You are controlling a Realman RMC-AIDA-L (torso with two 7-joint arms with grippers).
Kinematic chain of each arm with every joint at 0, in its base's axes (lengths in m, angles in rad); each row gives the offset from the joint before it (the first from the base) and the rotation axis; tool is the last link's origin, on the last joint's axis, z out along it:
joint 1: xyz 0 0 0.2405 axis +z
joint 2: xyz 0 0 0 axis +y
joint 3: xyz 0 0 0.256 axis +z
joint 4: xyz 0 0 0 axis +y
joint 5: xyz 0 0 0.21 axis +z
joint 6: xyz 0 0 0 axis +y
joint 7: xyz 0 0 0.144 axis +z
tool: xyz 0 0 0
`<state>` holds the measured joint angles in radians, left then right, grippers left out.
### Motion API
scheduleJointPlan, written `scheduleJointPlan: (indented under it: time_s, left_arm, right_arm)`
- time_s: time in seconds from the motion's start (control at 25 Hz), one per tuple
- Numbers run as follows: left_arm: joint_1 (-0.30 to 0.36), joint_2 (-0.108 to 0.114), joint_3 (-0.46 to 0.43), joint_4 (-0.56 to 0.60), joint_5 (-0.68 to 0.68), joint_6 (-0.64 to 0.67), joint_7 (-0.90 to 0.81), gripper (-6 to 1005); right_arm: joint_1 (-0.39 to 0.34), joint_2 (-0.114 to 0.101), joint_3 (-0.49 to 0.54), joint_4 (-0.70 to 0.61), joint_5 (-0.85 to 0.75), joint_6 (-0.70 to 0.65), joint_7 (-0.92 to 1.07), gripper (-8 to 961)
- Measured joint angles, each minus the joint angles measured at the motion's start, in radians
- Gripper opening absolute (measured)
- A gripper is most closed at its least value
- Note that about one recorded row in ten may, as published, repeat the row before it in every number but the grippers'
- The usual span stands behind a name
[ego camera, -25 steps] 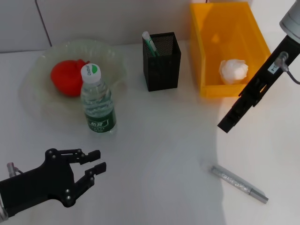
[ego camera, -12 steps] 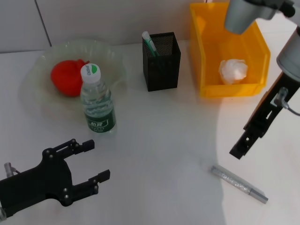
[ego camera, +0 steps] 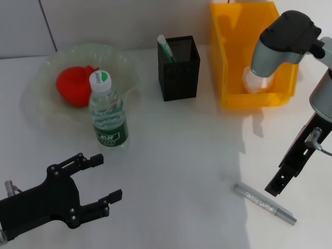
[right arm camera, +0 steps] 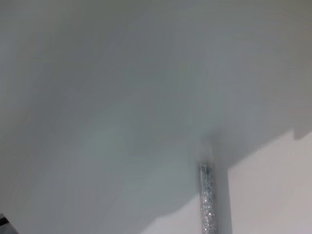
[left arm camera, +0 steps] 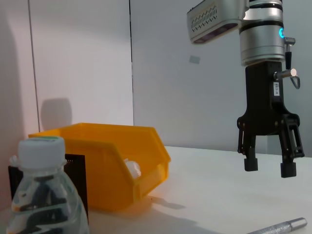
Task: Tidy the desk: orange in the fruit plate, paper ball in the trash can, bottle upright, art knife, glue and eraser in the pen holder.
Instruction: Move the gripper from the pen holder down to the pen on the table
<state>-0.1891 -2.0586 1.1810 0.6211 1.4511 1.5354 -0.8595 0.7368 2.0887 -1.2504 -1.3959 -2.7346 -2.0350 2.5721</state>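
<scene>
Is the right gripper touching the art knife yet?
Apart. The left wrist view shows the right gripper open, hanging clear above the art knife on the desk.

**Open middle, crowded back edge**

A broad bare stretch of worktop (ego camera: 181, 155) lay between the two hands. Along the far side stood the obstacles: fruit plate (ego camera: 46, 111), upright bottle (ego camera: 108, 111) just before it, pen holder (ego camera: 179, 67), trash can (ego camera: 251, 52). The silver art knife (ego camera: 264, 204) lay flat (under the right hand (ego camera: 275, 185), jaws parted). The left hand (ego camera: 98, 176) hung open near the bottle.
</scene>
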Motion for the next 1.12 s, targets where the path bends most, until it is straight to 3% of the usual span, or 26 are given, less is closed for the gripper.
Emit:
scheduleJointPlan:
  time_s: [0.6,1.12]
  left_arm:
    - [0.0,-0.001,0.003,-0.009,0.0,-0.003,0.004,813]
    - [0.006,-0.002,0.002,-0.011,0.0,-0.003,0.008,812]
  right_arm:
    - [-0.064,0.004,-0.243,0.017,0.019,0.157,0.085,828]
    - [-0.073,0.004,-0.357,0.036,0.033,0.232,0.166,804]
